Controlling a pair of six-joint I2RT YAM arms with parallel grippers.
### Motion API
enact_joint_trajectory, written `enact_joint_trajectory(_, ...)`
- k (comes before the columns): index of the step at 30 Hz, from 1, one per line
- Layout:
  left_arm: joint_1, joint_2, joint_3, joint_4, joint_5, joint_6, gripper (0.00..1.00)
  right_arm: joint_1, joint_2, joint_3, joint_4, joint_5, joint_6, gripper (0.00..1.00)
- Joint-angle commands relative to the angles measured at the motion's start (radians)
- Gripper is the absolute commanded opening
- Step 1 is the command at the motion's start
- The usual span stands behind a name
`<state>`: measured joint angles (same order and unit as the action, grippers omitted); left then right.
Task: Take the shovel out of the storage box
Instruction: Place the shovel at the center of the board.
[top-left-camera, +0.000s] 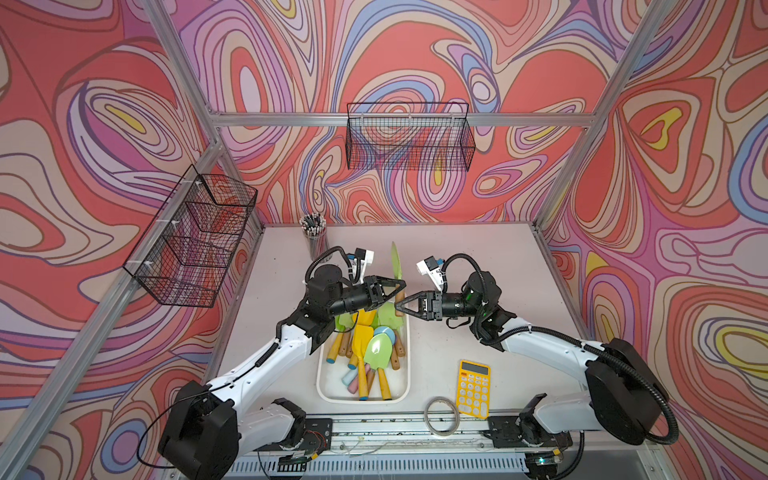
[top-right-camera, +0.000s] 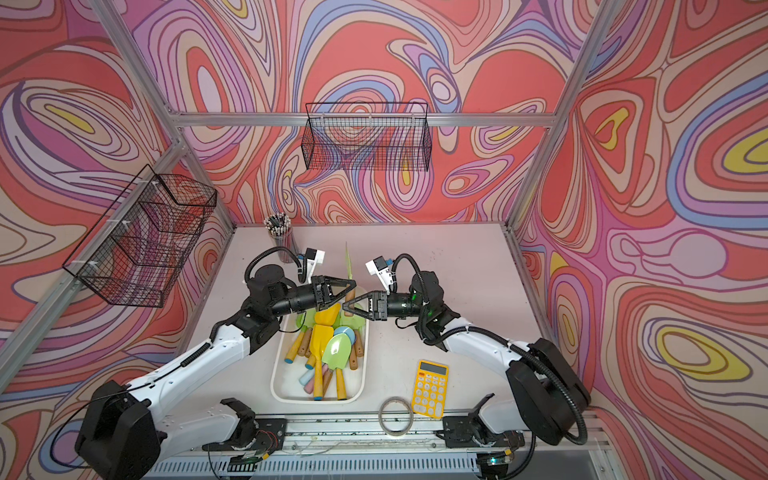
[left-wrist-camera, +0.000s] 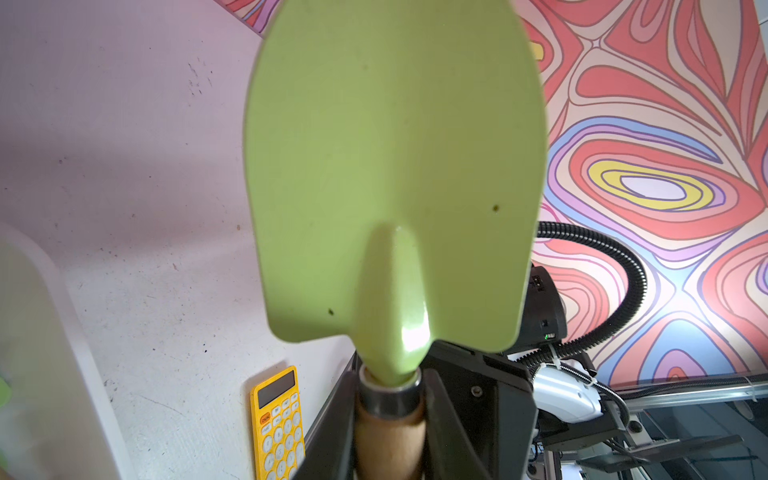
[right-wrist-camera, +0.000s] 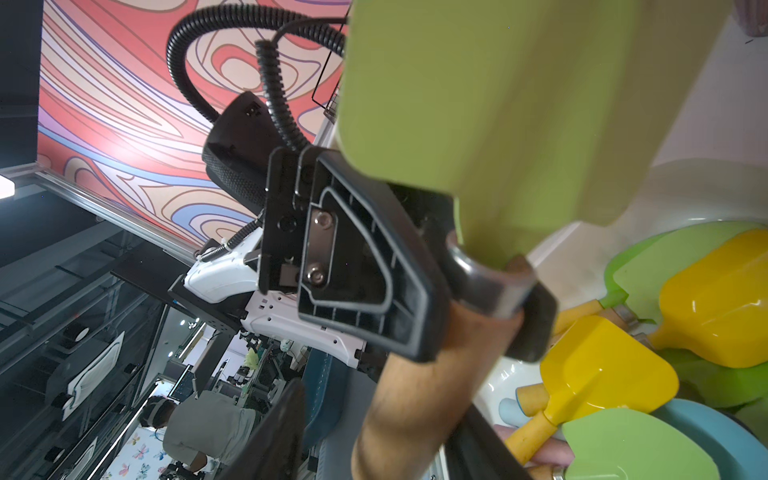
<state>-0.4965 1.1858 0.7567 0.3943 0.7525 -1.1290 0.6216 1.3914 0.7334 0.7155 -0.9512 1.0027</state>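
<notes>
Shovel: the green shovel (top-left-camera: 395, 261) is up out of the pile, over the far end of the storage box, near the rim on the right arm's side. Its blade stands nearly edge-on in both top views and points toward the back wall.
Handle: wood with a metal collar under the blade. The lower end hangs over the box's far corner.
Left claw: the left claw (top-left-camera: 398, 289) pinches the wooden handle just below the metal collar, and its fingers press on both sides.
Right claw: the right claw (top-left-camera: 398, 307) faces the left one just below it. Its fingers are spread, one on each side of the lower handle. Its wrist view shows a gap between one finger and the wood, and I cannot tell whether the other finger touches.
Storage box: the white storage box (top-left-camera: 330, 388) sits on the worktop between the two arms.
Inside the box: a yellow shovel (top-left-camera: 362, 337), another green one (top-left-camera: 378, 351), a blue one (top-left-camera: 385, 332) and pastel sticks (top-left-camera: 351, 380).
Worktop, right side: a yellow calculator (top-left-camera: 473, 388) lies beside the box, with a tape roll (top-left-camera: 441, 417) near the front edge.
Back corner: a cup of pencils (top-left-camera: 313, 237).
Walls: two black wire baskets, one at the back (top-left-camera: 409, 137) and one on the left (top-left-camera: 191, 237).
</notes>
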Motion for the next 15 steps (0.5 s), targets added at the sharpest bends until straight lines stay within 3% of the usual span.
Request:
enact_joint_trajectory(1,0.003,0.005,-0.01,0.07,0.018,-0.021,0.02,0.005,0.015,-0.009,0.098,-0.023,0.039,0.52)
enact_joint_trajectory(8,0.004,0.023,-0.027,0.127,0.028,-0.057,0.03,0.004,0.075,-0.003,0.213,-0.028,0.133,0.5)
enact_joint_trajectory(15,0.003,0.011,-0.045,0.116,0.021,-0.051,0.04,0.004,0.067,-0.026,0.185,-0.007,0.107,0.34)
